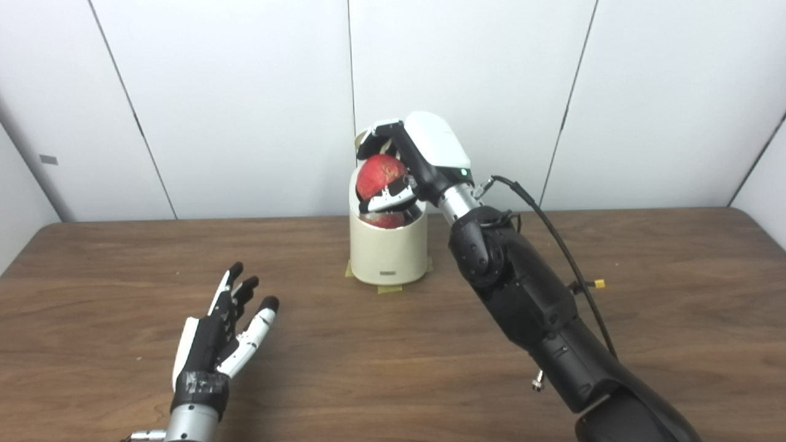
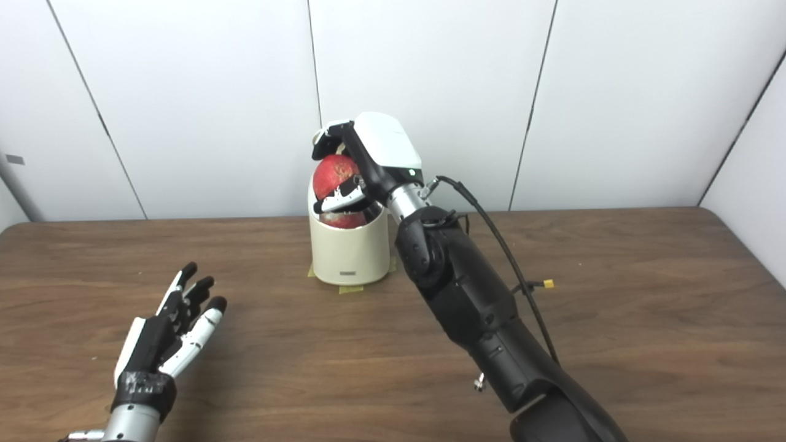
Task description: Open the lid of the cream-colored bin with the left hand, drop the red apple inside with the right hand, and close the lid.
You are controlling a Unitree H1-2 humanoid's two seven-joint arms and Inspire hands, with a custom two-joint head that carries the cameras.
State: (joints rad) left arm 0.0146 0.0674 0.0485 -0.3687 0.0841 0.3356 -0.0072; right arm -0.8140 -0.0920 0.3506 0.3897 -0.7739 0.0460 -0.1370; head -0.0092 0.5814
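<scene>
The cream-colored bin (image 1: 388,255) stands at the back middle of the table with its mouth open. Its lid (image 1: 358,140) is tipped up behind, mostly hidden by my right hand. My right hand (image 1: 402,166) is shut on the red apple (image 1: 379,175) and holds it just above the bin's mouth. A red patch (image 1: 385,220) shows inside the mouth below the apple; I cannot tell whether it is a reflection. My left hand (image 1: 224,328) is open and empty, fingers apart, low over the table at the front left, well away from the bin.
Yellow tape (image 1: 389,288) marks the bin's base. A black cable with a yellow tag (image 1: 599,283) hangs along my right arm. White wall panels stand right behind the table's far edge. The brown wooden table (image 1: 675,294) stretches to both sides.
</scene>
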